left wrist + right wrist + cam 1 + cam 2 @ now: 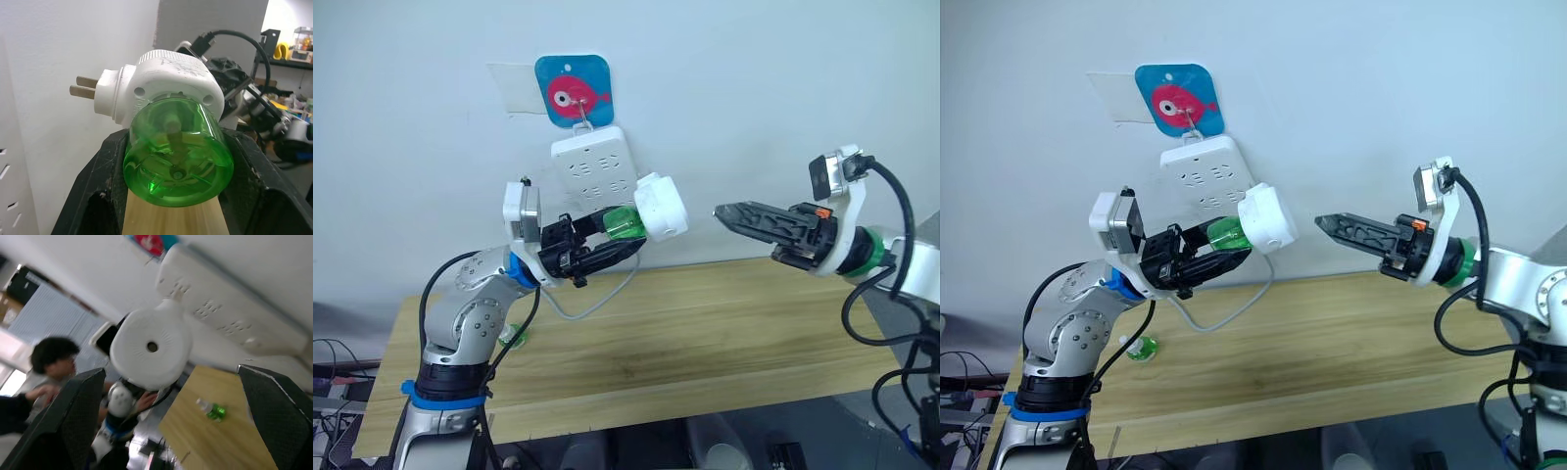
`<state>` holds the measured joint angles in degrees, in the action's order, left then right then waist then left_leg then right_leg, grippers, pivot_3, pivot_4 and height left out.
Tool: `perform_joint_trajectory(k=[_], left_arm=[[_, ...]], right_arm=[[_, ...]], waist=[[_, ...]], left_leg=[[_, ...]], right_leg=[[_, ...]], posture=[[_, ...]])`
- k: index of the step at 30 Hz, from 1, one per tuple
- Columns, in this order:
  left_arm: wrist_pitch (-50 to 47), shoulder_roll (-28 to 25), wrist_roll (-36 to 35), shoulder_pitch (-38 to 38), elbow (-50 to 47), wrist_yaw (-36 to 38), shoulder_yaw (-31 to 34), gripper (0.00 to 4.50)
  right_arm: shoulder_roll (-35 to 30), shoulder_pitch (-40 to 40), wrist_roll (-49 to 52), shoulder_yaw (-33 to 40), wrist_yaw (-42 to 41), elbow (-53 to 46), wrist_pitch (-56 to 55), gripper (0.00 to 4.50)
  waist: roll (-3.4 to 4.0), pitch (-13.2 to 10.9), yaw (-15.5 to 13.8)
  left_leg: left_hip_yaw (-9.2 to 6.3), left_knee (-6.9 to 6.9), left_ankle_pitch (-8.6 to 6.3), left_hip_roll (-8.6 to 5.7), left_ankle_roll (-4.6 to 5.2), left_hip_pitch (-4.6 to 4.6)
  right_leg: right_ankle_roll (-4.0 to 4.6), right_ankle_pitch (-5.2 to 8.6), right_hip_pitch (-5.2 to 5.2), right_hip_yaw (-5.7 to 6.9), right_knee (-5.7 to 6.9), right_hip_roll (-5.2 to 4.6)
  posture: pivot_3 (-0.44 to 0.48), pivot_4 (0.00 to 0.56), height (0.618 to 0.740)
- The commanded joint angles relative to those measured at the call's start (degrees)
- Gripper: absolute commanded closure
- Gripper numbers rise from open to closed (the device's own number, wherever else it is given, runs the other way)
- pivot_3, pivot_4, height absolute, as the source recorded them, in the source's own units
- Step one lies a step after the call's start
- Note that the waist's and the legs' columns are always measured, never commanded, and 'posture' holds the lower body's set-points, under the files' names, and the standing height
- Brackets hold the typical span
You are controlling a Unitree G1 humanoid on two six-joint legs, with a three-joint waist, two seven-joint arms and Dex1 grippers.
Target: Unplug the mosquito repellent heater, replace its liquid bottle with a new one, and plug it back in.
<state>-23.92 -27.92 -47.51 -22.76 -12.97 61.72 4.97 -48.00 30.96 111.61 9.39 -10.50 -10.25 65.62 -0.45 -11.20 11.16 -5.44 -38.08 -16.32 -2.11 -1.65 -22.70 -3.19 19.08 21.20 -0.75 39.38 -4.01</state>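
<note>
Centre frame, our left end effector [607, 240] clamps the green bottle [625, 222] — heater [660, 207] unplugged (dome rightward) — facing the spread-open right end effector [722, 211], nearer along that axis.

Open air between the right gripper [722, 211] and the mosquito repellent heater [660, 207] — nothing in that gap. Tighter behind the heater: the power strip [594, 163] hangs on the wall just beside it, its cable [597, 299] drooping to the table [724, 323]. A small green bottle [1143, 351] sits near the table's left end — otherwise bare wood.
</note>
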Motion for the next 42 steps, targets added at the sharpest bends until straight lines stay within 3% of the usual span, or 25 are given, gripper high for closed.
perform_joint_trajectory(k=[1, 7, 14, 27, 42], left_arm=[[-0.58, -1.32, -1.83, -0.71, -1.54, 2.29, 1.40, 2.22], [-2.06, -3.11, -2.52, -0.74, -2.06, 4.58, 1.39, 2.22], [-1.46, -3.69, -1.53, -0.89, -2.90, 5.49, 0.75, 2.22], [1.73, -2.75, 2.64, -4.07, -1.41, 8.23, -1.73, 2.22], [3.57, -1.47, 5.01, -4.41, -1.05, 8.52, -2.96, 2.22]], right_arm=[[-3.23, 2.42, 1.39, -0.75, -5.10, 2.52, 4.82, 0.00], [-8.64, 6.57, 1.39, -4.22, -10.76, 6.90, 10.70, 0.00], [-10.61, 10.82, 1.39, -9.05, -13.27, 11.19, 14.69, 0.00], [-5.46, 26.45, 1.39, -18.09, -12.65, 24.32, 20.30, 0.00], [-0.56, 33.14, 1.39, -22.29, -12.49, 30.97, 24.57, 0.00]], waist=[[-0.02, 0.04, 0.02], [-0.02, 0.08, 0.07], [-0.04, 0.10, 0.07], [-0.04, 0.10, -0.01], [-0.02, 0.06, -0.57]], left_leg=[[0.00, -0.01, 0.00, 0.00, 0.00, -0.01], [0.09, -0.07, 0.00, 0.00, 0.00, -0.02], [0.12, -0.15, 0.01, -0.01, 0.00, -0.06], [0.16, -0.38, -0.01, -0.01, 0.03, -0.20], [0.18, -0.69, -0.22, -0.03, 0.40, -0.29]], right_leg=[[-0.01, 0.00, 0.00, 0.00, -0.01, -0.01], [-0.09, -0.06, 0.02, -0.07, 0.01, -0.02], [-0.15, -0.10, 0.03, -0.08, 0.02, -0.03], [-0.18, -0.12, 0.10, -0.10, 0.06, -0.04], [-0.19, -0.13, 0.09, -0.15, 0.14, -0.06]], posture=[[-0.268, 0.119, 0.740], [-0.266, 0.114, 0.740], [-0.256, 0.118, 0.740], [-0.214, 0.154, 0.740], [-0.188, 0.183, 0.740]])
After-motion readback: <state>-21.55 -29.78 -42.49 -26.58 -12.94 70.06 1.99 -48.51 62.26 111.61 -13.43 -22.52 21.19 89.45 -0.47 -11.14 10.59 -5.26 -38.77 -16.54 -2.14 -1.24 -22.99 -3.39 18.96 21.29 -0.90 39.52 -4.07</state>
